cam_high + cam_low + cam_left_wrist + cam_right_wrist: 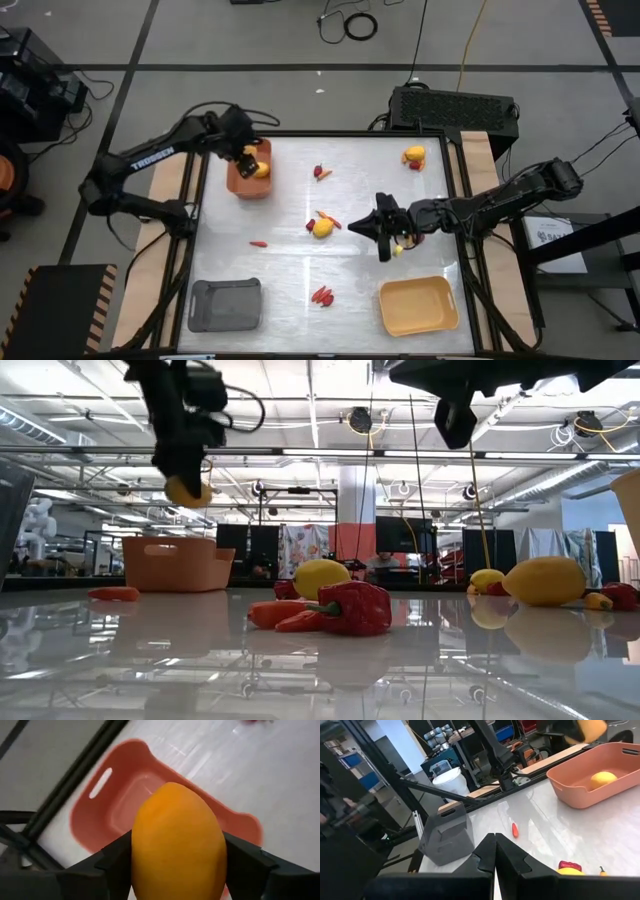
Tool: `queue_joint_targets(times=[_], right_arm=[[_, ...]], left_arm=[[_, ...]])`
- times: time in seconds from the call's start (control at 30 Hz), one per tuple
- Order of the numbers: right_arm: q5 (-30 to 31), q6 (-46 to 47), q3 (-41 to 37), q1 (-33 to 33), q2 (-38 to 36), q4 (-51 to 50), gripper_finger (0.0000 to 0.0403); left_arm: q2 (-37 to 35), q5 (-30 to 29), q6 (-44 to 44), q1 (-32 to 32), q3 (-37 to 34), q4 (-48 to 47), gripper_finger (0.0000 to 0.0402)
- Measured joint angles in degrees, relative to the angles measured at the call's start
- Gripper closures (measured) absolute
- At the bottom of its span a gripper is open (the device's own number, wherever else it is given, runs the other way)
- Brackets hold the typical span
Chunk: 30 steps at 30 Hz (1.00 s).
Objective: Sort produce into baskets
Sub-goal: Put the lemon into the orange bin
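My left gripper [247, 160] is shut on a yellow-orange lemon [177, 845] above the orange-brown basket [243, 185] at the table's far left. That basket holds another lemon [602, 779]. My right gripper [380, 228] is shut and empty above the table's middle right, and shows high up in the low view [455, 415]. A lemon [321, 228] with red chillies lies at the table's centre, just left of it. A carrot stick [259, 243] lies on the table further left. The grey basket [226, 303] and the yellow basket [417, 305] stand near the front edge. My left gripper pinches the lemon by its two opposite sides [137, 855] between its two fingers [112, 862]. The fingers come from above, pointing down. The lemon hangs lifted clear, above the orange-brown basket's inside [135, 800].
Another lemon with a red piece [413, 155] lies at the far right, a chilli [321, 172] at the far middle, and more chillies [321, 295] near the front between the grey and yellow baskets. A yellow piece [400, 247] lies under my right arm.
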Motion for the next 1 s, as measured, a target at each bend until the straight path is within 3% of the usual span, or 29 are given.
queue_joint_targets(times=[0.2,0.6,0.9,1.0], right_arm=[[0.0,0.0,0.0,-0.5,0.0,0.7,0.0403],[-0.3,5.3,0.0,-0.4,0.0,0.7,0.0403],[-1.0,7.1,0.0,-0.4,0.0,0.6,0.0403],[-5.2,7.0,0.0,-0.5,-0.3,-0.2,0.0403]], left_arm=[[1.3,-0.9,-3.7,0.3,-5.4,2.2,0.0128],[1.5,-0.8,-3.6,0.3,-5.5,3.5,0.0073],[1.5,6.8,-4.2,-0.4,-3.8,3.5,0.0050],[1.5,9.3,-4.7,-2.0,-2.8,4.2,0.0049]])
